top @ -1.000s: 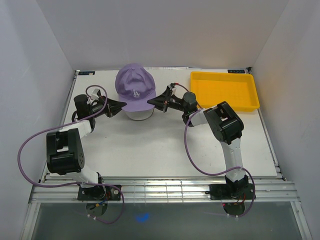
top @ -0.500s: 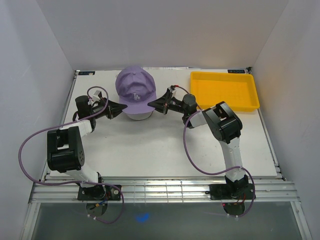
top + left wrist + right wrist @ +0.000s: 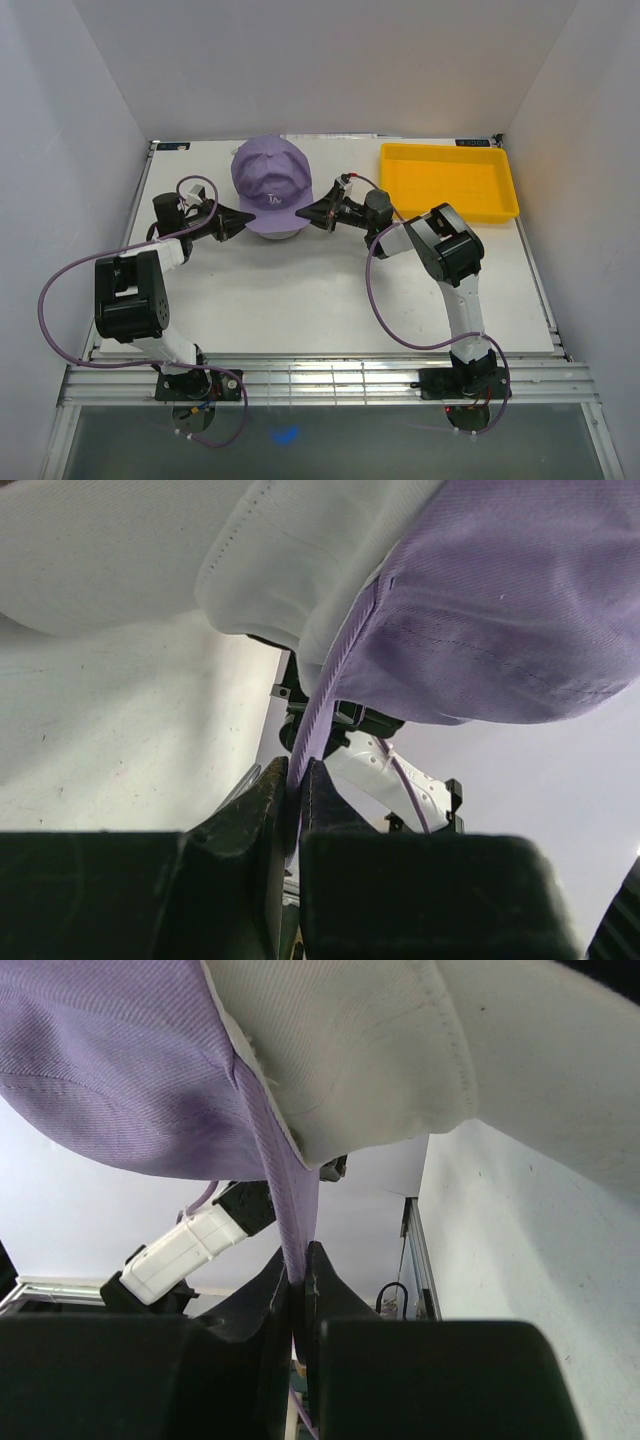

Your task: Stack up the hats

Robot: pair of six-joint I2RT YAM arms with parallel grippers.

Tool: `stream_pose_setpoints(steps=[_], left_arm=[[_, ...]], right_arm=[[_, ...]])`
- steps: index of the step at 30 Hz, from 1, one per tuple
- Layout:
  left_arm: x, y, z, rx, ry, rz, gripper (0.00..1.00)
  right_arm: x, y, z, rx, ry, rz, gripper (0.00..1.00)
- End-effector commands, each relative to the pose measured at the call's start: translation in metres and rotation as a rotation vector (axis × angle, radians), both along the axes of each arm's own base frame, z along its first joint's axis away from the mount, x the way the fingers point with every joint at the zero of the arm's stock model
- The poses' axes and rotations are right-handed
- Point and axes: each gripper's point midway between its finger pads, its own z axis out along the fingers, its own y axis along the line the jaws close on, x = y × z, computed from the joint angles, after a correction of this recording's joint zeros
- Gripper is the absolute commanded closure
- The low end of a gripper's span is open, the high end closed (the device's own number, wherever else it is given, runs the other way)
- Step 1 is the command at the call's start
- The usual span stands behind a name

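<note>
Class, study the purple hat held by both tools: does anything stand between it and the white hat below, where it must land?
Nothing visible does. The left tool and right tool pinch the purple hat by its edges, directly over the white hat; the yellow tray sits apart on the right.

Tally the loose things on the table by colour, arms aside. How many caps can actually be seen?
purple cap: 1
white cap: 1, partly showing under the purple one
yellow tray: 1
Total: 3 things, 2 of them caps. Any caps lower in the stack are hidden.
</note>
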Motion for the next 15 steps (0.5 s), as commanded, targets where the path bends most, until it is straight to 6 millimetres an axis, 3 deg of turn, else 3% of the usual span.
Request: stream_pose_setpoints(steps=[1,15], left_arm=[[0.016,0.033,-0.033,0.091,0.102,0.158,1.0],[0.021,0.046,-0.054,0.218,0.17,0.194,1.0]], right_arm=[[0.017,-0.033,-0.042,-0.087,0.08,-0.041,0.92],[0.018,-0.035,-0.06,-0.155,0.093,-0.045,0.92]])
